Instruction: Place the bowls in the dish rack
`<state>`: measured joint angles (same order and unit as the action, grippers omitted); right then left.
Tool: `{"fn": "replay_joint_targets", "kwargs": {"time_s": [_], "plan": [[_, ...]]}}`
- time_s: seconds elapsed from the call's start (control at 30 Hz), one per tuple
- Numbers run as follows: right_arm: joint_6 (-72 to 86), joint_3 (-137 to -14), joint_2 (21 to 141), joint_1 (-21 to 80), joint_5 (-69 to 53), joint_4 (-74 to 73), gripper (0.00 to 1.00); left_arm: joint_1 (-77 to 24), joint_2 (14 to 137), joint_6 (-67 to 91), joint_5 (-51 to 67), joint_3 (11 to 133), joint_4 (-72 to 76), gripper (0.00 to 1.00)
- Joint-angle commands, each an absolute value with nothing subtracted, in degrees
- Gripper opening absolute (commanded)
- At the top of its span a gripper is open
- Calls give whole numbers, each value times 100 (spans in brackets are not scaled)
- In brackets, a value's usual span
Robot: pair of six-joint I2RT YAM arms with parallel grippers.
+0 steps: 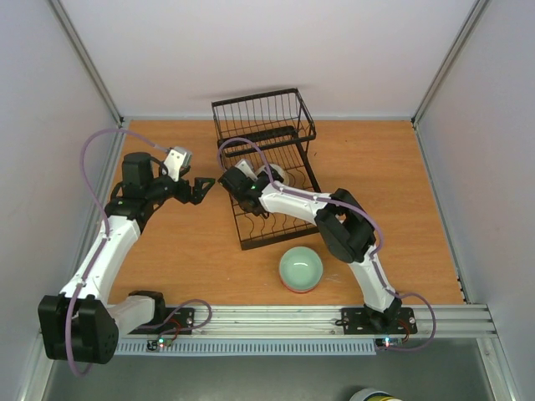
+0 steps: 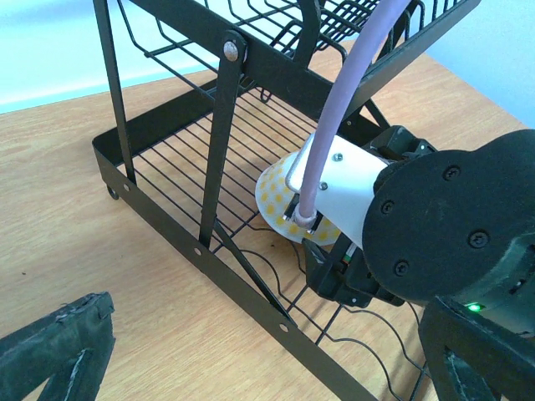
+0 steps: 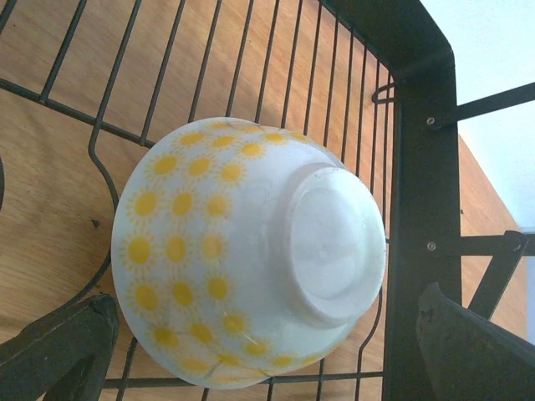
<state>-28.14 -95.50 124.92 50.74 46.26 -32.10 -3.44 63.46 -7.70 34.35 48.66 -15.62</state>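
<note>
Dish rack [image 1: 266, 167], green bowl [image 1: 300, 269] on wooden table [image 1: 393, 184], white walls [image 1: 251, 50]; left claw [image 1: 203, 189], right claw [image 3: 263, 301] apart.

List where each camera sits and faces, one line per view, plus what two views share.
Top external: above and behind the bases, looking down on the table; left arm and right arm show.
Left wrist: high beside the dish rack, facing into it; fingers of the left gripper at bottom corners, right arm ahead.
Right wrist: above the rack floor, facing the yellow-spotted bowl; right gripper open either side.
Shared: both wrist views show that bowl inside the rack.
</note>
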Motion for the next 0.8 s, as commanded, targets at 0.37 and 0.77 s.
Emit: {"fn": "replay_joint_targets", "kwargs": {"time_s": [0.37, 0.77], "plan": [[-3259, -9596, 12866, 5107, 4583, -2932, 99, -334, 6347, -747, 3507, 4816, -1332, 99], [-3419, -9766, 13360, 5089, 4900, -2897, 98, -327, 6396, -748, 3518, 4821, -1339, 99]]}}
